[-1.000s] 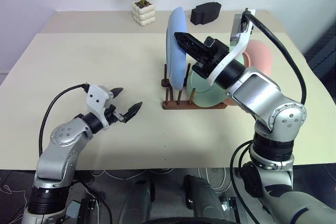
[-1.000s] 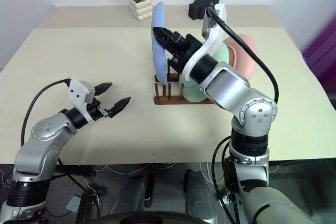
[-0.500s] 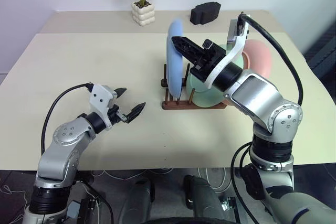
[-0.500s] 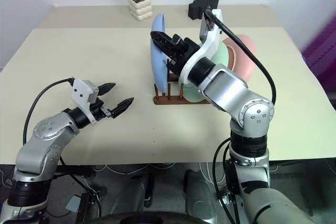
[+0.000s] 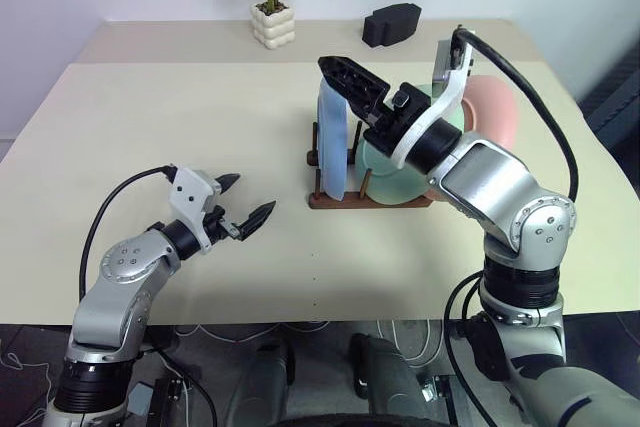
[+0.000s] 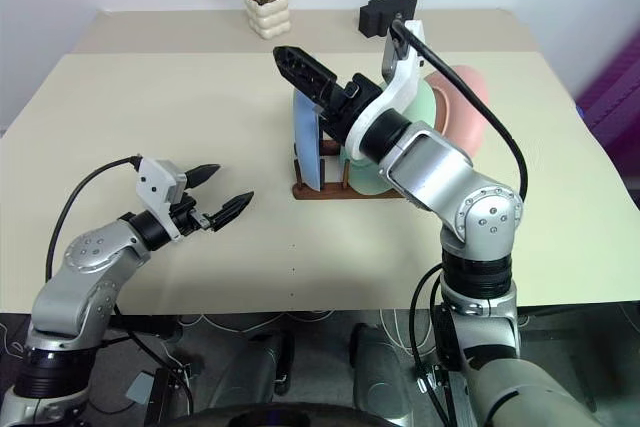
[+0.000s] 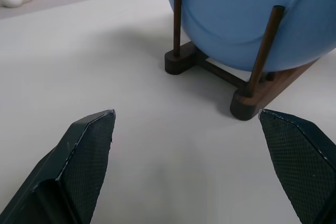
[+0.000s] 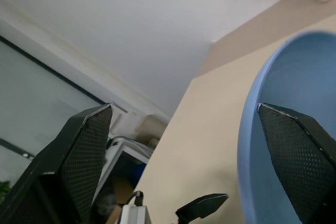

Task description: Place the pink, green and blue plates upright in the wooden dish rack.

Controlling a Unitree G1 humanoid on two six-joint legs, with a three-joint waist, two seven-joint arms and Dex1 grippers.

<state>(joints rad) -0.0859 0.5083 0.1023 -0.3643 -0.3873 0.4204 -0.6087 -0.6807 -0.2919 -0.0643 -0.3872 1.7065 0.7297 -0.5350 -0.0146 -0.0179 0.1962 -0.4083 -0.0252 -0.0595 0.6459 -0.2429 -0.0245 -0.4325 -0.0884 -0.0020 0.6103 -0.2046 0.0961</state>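
Now the blue plate [image 5: 332, 147], green plate [image 5: 392, 172] and pink plate [image 5: 497, 107] are seen upright in the wooden dish rack [image 5: 368, 197]; both grippers' jaws are spread, nothing is held, little is left.

Both arms are built of rounded silver-grey housings joined by black rings. Each wrist is capped by a white bracket, from which a black cable is looped back. Each gripper, left [image 5: 243, 202] and right [image 5: 352, 83], is formed of two black, pointed, finely textured fingers [image 7: 86, 150].
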